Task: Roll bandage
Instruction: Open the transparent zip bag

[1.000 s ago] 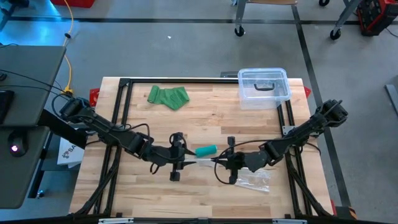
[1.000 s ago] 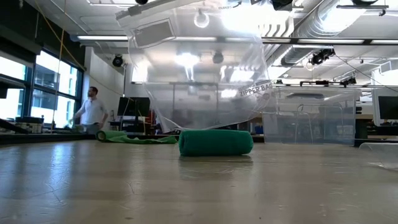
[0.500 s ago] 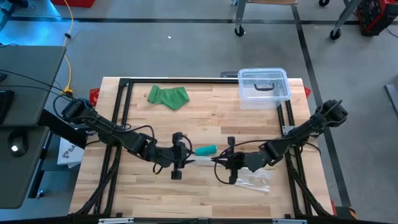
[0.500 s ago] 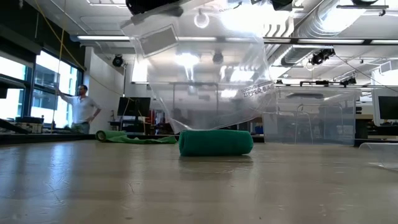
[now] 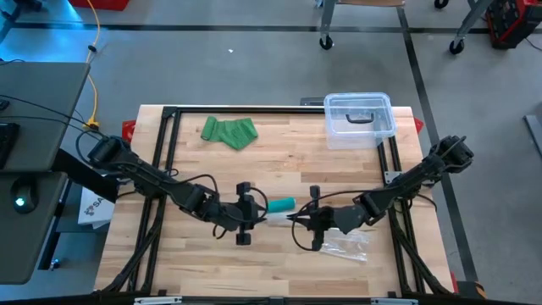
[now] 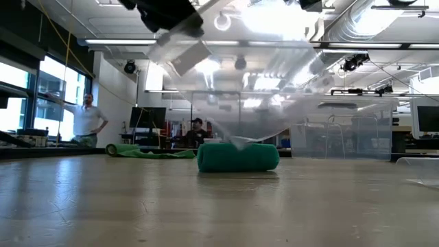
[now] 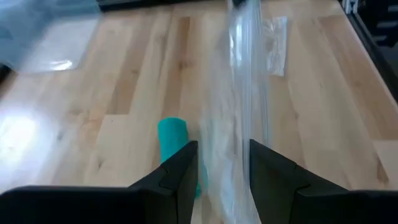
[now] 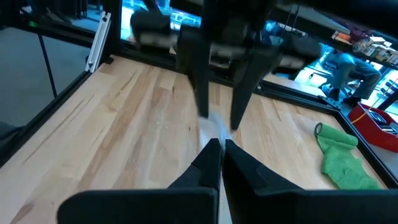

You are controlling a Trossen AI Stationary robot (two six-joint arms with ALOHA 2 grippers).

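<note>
1 teal rolled bandage [image 5: 282,204], soft cylinder, mid wooden surface [image 5: 279,161] | 1 clear plastic bag [image 5: 273,219] between 2 end effectors: left end effector [image 5: 251,215] partly open, closing on bag, right end effector [image 5: 298,219] pinched together on bag | 1 green cloth [image 5: 229,132], 1 clear lidded box [image 5: 359,118] | since earlier: left end effector closer to right, bag sagging onto bandage

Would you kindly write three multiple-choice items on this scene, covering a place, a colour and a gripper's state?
1. Where is the clear lidded box?
A. far right part of the table
B. near left corner
C. on the floor

2. What colour is the rolled bandage?
A. white
B. teal green
C. red

3. How are the right gripper's fingers?
A. wide open
B. shut on the clear plastic bag
C. shut on the bandage

Key: 1 A, the high view shows it there; 2 B, all views agree; 3 B, the fingers pinch the bag's edge.
</note>
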